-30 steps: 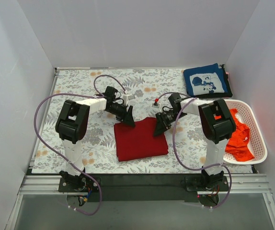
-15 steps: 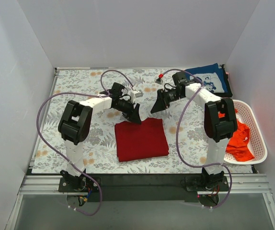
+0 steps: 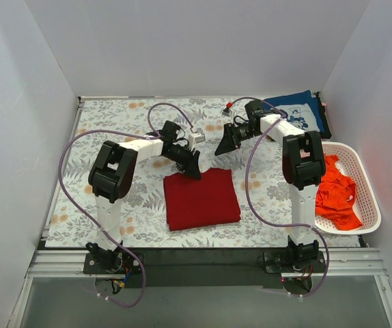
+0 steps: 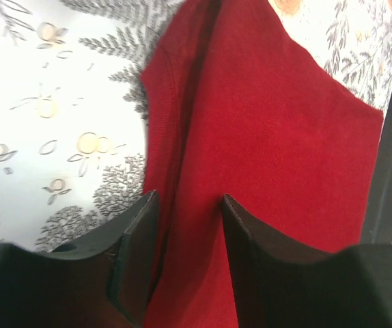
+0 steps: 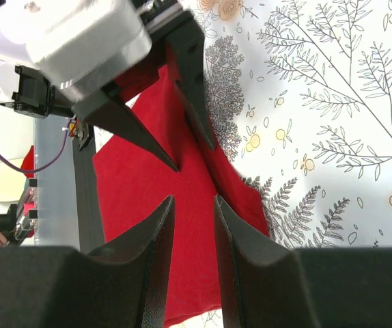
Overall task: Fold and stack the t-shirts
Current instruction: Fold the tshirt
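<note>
the dark red t-shirt lies folded to a near-square in the middle of the table. its far edge is towards my jaws, and its sides run far to near with a slight tilt. my left jaws sit right at its far edge, a little left of the middle. in the left wrist view they stand part open astride the shirt's far edge, with cloth showing in the gap, and i can't tell whether they touch it. my right jaws are narrow with nothing in them, raised beyond the far right corner and clear of the cloth, so the left is the nearer. the navy t-shirt lies folded at the far right corner of the table, on my right arm's side, and i judge the red one goes there next. the orange-red t-shirt lies crumpled in the white basket.
</note>
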Controlling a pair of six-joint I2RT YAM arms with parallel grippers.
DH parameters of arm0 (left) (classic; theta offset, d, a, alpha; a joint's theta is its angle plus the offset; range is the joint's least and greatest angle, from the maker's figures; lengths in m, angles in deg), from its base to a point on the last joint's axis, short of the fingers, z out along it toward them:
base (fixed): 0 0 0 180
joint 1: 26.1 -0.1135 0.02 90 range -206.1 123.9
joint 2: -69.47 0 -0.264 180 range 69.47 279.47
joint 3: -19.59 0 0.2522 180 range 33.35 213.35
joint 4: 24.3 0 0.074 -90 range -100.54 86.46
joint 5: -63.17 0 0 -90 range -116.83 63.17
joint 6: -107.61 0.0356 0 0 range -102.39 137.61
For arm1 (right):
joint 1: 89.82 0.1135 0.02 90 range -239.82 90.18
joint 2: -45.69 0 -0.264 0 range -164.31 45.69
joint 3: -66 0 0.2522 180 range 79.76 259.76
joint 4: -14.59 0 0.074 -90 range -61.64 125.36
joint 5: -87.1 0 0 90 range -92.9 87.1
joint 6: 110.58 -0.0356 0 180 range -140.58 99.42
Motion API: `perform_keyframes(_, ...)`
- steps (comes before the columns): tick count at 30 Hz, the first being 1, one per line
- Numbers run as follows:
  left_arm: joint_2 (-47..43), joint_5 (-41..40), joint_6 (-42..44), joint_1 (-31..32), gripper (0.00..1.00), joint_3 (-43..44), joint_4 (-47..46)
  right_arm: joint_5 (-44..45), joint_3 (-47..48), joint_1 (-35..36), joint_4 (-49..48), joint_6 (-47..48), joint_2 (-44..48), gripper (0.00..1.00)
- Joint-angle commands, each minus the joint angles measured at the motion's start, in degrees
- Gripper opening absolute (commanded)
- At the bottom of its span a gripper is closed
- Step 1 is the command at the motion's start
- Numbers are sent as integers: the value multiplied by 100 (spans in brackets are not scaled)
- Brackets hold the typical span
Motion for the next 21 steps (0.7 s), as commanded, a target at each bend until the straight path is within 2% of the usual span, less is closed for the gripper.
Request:
perform_keyframes(1, -436, 94, 386, 135, 40, -203, -59, -136, 243, 16, 34, -21, -2, 36)
perform_keyframes(10, -1183, -547, 545, 381, 29, -870, -867, -251, 199, 16, 34, -30, -116, 36)
perform_keyframes(13, -1420, -837, 659, 460, 42, -1125, -1245, -321, 226, 42, 34, -56, -230, 36)
perform_keyframes(17, -1456, -988, 739, 513, 42, -1188, -1351, -374, 270, 60, 25, -74, -327, 36)
perform_keyframes(21, -1360, -847, 747, 522, 31, -1126, -1229, -382, 278, 51, 34, -65, -353, 36)
